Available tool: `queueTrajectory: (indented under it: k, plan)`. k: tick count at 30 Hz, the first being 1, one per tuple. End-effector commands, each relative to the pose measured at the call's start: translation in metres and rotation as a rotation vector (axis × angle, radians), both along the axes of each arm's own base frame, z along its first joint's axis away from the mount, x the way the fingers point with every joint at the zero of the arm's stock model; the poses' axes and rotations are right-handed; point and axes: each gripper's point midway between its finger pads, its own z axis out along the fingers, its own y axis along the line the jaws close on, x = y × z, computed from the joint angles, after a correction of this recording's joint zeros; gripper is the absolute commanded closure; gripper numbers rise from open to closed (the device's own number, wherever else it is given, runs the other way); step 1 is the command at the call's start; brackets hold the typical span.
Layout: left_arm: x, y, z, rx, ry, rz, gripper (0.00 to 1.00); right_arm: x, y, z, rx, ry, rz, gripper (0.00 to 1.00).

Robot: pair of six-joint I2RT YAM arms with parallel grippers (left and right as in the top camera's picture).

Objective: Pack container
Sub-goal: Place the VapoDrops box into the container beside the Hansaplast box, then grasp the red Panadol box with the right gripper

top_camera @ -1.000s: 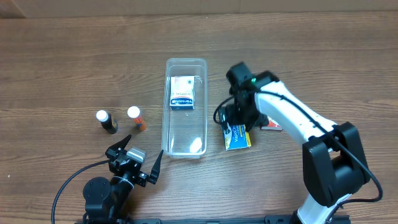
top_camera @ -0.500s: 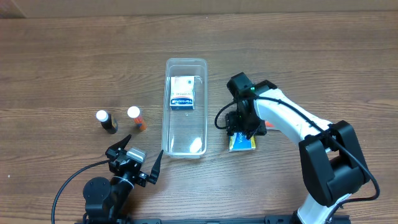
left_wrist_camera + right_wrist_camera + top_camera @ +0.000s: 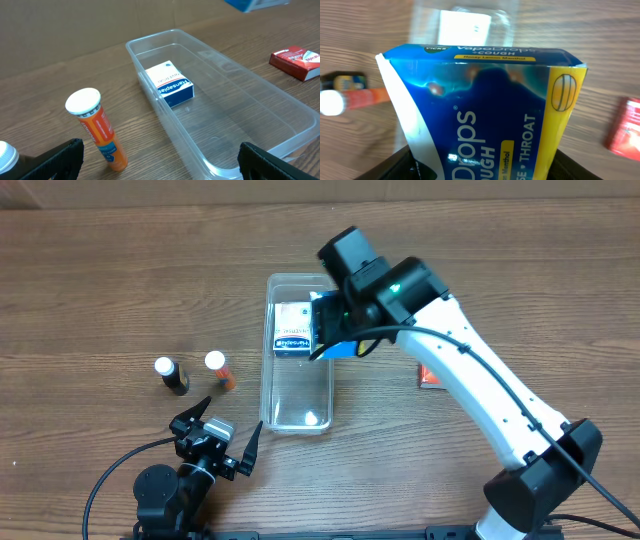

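Overhead, the right gripper (image 3: 333, 330) clamped the blue cough-drop box (image 3: 342, 348) over the container's (image 3: 266, 370) rim, where an early release could have tipped it outside; the left gripper (image 3: 232, 423) gaped idle.

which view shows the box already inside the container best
Left wrist: the white-and-blue box lies unobstructed in the container, label legible. Overhead shows it small. Right wrist shows only a blurred white top.
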Motion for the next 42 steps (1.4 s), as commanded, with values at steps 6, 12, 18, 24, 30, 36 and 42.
queueTrajectory:
  k: [6,12,18,24,30,36,42]
  plan:
    - [0.001,0.001,-0.001,0.008,-0.008,0.001,0.00,-0.024,0.050,-0.020,0.059,0.037,-0.131,0.30]
    - [0.001,0.001,-0.001,0.008,-0.008,0.001,0.00,-0.035,0.064,-0.107,0.051,0.162,-0.155,0.31]
    - [0.001,0.001,-0.001,0.008,-0.008,0.001,0.00,-0.042,0.072,-0.138,0.013,0.177,-0.074,0.30]
    - [0.001,0.001,-0.001,0.008,-0.008,0.001,0.00,-0.041,0.080,-0.133,0.043,0.166,-0.104,0.16]
    - [0.001,0.001,-0.001,0.008,-0.008,0.001,0.00,-0.010,0.050,-0.047,0.000,-0.068,-0.104,0.05]
    - [0.001,0.001,-0.001,0.008,-0.008,0.001,0.00,0.013,-0.074,0.029,-0.029,-0.137,-0.306,0.00]
    - [0.001,0.001,-0.001,0.008,-0.008,0.001,0.00,0.028,-0.170,-0.052,-0.129,0.115,-0.287,0.00]
